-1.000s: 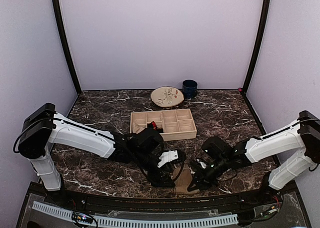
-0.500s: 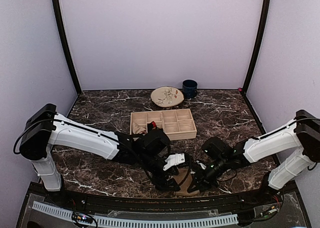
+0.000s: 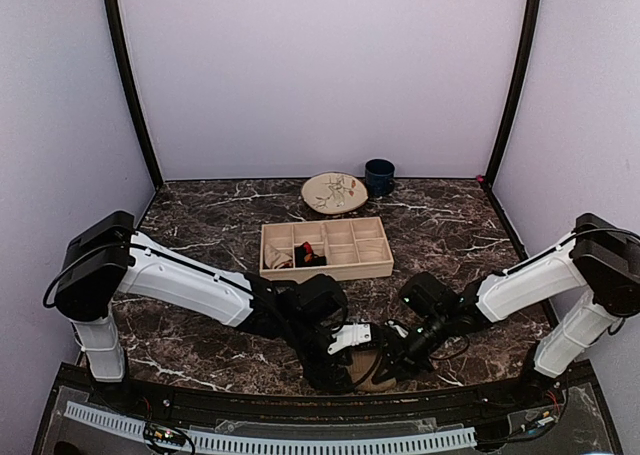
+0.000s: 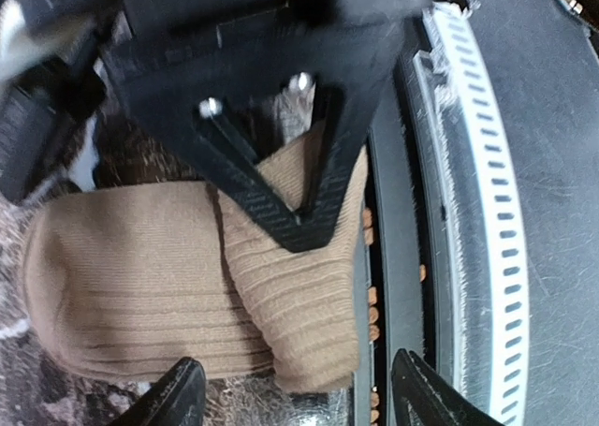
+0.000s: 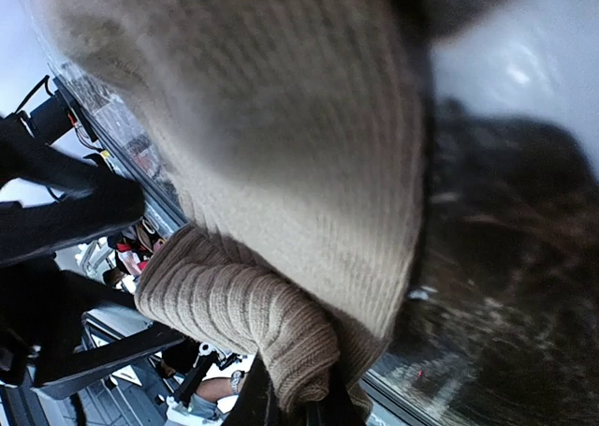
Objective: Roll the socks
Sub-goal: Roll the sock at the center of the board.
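Observation:
The plain tan ribbed sock [image 4: 150, 276] lies partly rolled at the table's near edge, small in the top view [image 3: 373, 375]. My right gripper [image 3: 390, 360] is shut on a fold of it; its black fingers [image 4: 318, 136] press on the sock in the left wrist view, and the sock [image 5: 281, 164] fills the right wrist view. My left gripper [image 4: 299, 403] is open, with its jaws either side of the sock's near end, right beside the sock in the top view [image 3: 345, 368]. The striped beige sock [image 3: 279, 261] and the black argyle sock [image 3: 309, 257] sit in the wooden tray [image 3: 372, 268].
A patterned plate [image 3: 334, 192] and a dark blue mug [image 3: 379, 176] stand at the back of the marble table. A black rail and a white slotted strip [image 4: 473, 183] run along the near edge, just beside the sock.
My left arm has swung right and nearer, bringing its gripper up to the tan sock and uncovering the tray's left compartments. My right gripper has stayed in place with the sock.

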`<state>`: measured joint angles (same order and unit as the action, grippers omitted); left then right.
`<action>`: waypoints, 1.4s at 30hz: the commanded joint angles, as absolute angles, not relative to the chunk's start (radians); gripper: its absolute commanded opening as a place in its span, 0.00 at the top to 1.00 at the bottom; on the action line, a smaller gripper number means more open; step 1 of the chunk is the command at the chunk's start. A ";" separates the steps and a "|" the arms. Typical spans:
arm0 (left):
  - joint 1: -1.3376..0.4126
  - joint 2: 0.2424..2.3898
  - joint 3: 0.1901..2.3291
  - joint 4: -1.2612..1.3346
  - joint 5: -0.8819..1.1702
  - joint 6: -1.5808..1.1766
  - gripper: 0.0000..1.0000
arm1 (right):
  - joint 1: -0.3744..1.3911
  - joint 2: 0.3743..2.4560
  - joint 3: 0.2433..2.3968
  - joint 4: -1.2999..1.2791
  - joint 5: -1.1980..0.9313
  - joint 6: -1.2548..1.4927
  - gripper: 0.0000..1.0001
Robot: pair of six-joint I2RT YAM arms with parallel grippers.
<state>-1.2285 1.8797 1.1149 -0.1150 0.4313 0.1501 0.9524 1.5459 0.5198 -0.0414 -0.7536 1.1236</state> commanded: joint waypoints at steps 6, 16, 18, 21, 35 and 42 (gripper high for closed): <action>-1.246 1.905 1.167 -0.158 0.443 0.158 0.32 | 0.940 1.558 0.543 -0.021 -0.756 1.102 1.00; -1.252 1.910 1.154 -0.145 0.440 0.146 0.47 | 0.939 1.579 0.554 -0.004 -0.757 1.111 1.00; -1.254 1.908 1.149 -0.141 0.447 0.142 0.50 | 0.939 1.583 0.563 -0.003 -0.758 1.112 1.00; -1.261 1.905 1.144 -0.136 0.445 0.135 0.53 | 0.939 1.587 0.581 -0.010 -0.758 1.109 1.00; -1.262 1.908 1.046 -0.073 0.399 0.116 0.76 | 0.939 1.667 0.649 -0.014 -0.758 1.108 1.00; -1.232 1.902 0.945 0.016 0.333 0.049 0.88 | 0.939 1.692 0.711 -0.065 -0.759 1.079 1.00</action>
<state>-1.2526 1.8950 1.0290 0.0147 0.3820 0.1009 0.9478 1.6699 0.6518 -0.0666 -0.7788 1.1091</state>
